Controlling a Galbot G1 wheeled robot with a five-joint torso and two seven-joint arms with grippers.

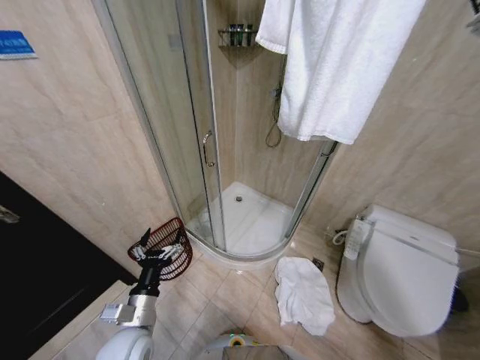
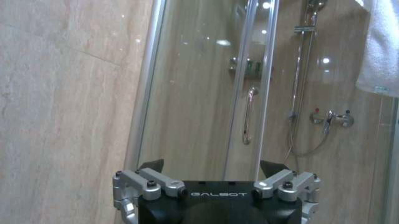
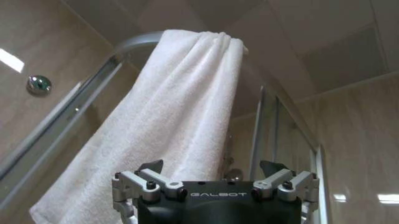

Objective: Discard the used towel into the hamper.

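The hamper (image 1: pixel 166 245), a small round reddish-brown open-weave basket, stands on the floor against the left wall beside the shower. My left gripper (image 1: pixel 160 253) hovers just in front of it, open and empty; its wrist view has the gripper (image 2: pixel 212 166) facing the shower door. One white towel (image 1: pixel 304 294) lies crumpled on the floor tiles between the shower base and the toilet. Another white towel (image 1: pixel 341 64) hangs over the shower's top rail. My right gripper (image 3: pixel 212 166) is open and empty, pointing up at this hanging towel (image 3: pixel 168 126) from below.
A curved glass shower cabin (image 1: pixel 240 217) fills the corner ahead, its door handle (image 2: pixel 248 116) facing me. A white toilet (image 1: pixel 401 274) stands at the right. A dark door is at the left. Open floor tiles (image 1: pixel 225 300) lie between hamper and crumpled towel.
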